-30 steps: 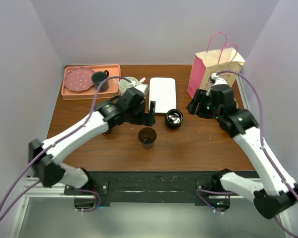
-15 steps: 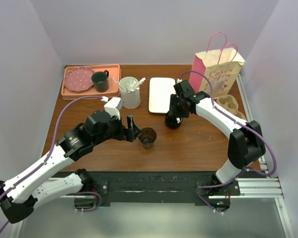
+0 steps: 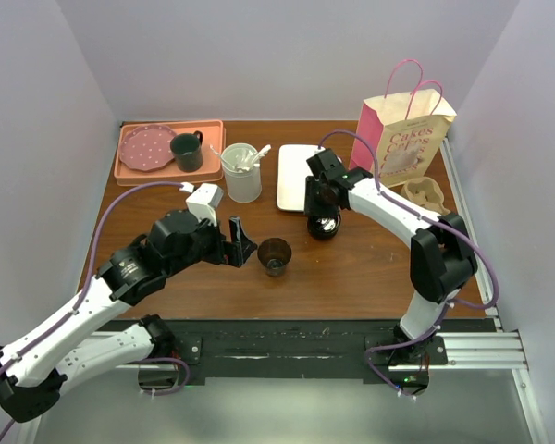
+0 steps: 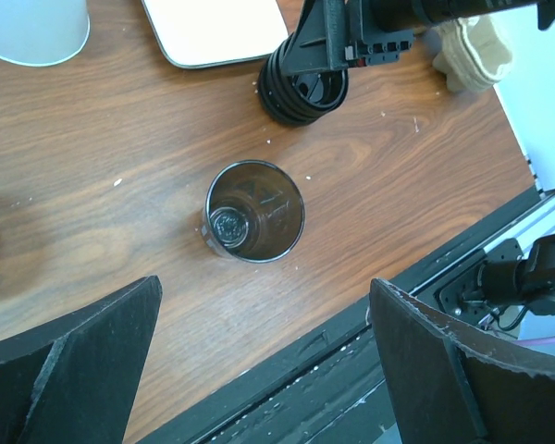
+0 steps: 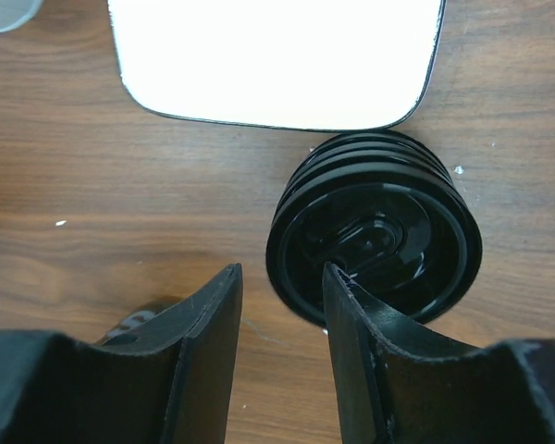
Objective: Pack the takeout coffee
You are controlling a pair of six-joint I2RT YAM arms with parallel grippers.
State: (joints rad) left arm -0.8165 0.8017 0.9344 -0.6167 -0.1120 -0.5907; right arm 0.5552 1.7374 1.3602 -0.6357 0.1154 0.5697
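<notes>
My right gripper (image 5: 282, 268) has come down to the black lid stack (image 5: 379, 236). Its jaws are narrower but apart, straddling the stack's rim. My left gripper (image 4: 264, 287) has drawn back beside the brown cup (image 4: 254, 211) standing mid-tabletop (image 3: 370, 268), jaws spread wide. The bag reads "Cakes".

On the desk: dark cup (image 4: 255, 211) and black lids (image 5: 375, 240) sitting upright
The cup is standing open-mouthed just ahead of the left gripper (image 4: 264, 314); the lids are lying stacked, one rim edge between the jaws of the right gripper (image 5: 279, 277).
</notes>
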